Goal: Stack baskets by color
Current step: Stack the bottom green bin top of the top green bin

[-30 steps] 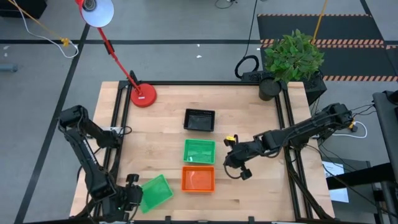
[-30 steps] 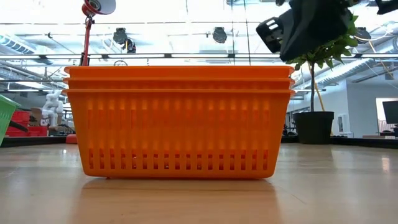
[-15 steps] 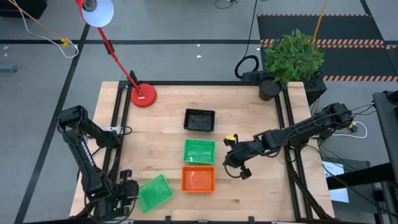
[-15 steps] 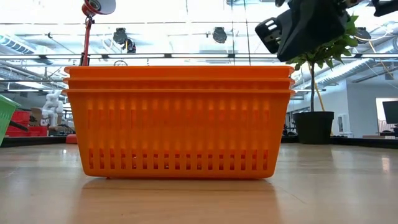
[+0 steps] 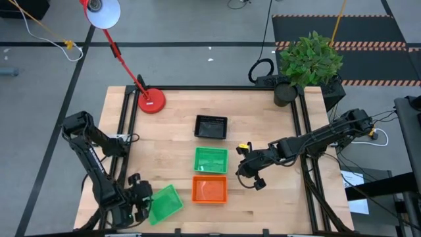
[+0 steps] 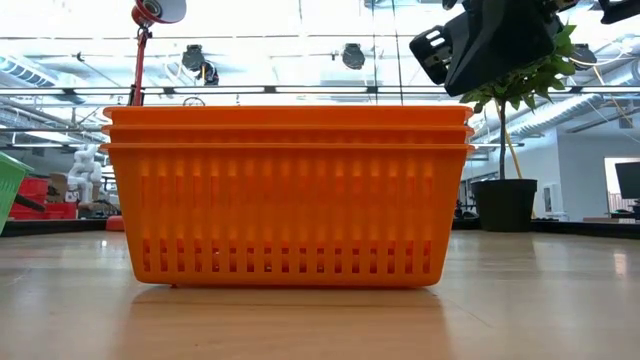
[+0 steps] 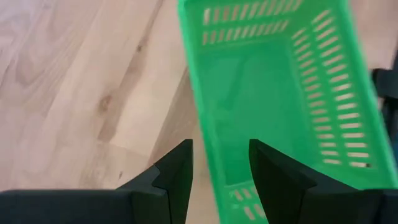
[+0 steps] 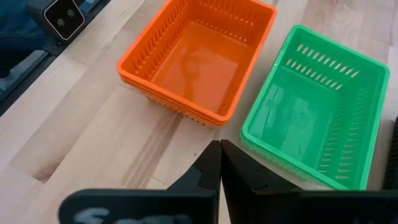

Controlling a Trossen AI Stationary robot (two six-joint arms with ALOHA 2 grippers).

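Observation:
A loose green basket (image 5: pixel 164 203) lies askew on the table at the near left; its wall shows at the low view's edge (image 6: pixel 8 190). My left gripper (image 5: pixel 145 201) is open at its left end. In the left wrist view (image 7: pixel 221 155) one finger stands over the basket's inside (image 7: pixel 273 93) and the other outside its wall. An orange stack (image 5: pixel 209 189) of three nested baskets (image 6: pixel 288 195) sits at the near centre. Beyond it are a green basket (image 5: pixel 210 160) and a black one (image 5: pixel 210 126). My right gripper (image 5: pixel 258 183) hangs shut, right of these.
A red lamp base (image 5: pixel 152 101) stands at the far left corner, its arm reaching out past the table. A potted plant (image 5: pixel 309 62) is at the far right corner. Bare wood lies between the loose green basket and the lamp base.
My left gripper has rolled about its wrist and shifted a little toward the far side, staying open. The baskets and my right gripper have kept still.

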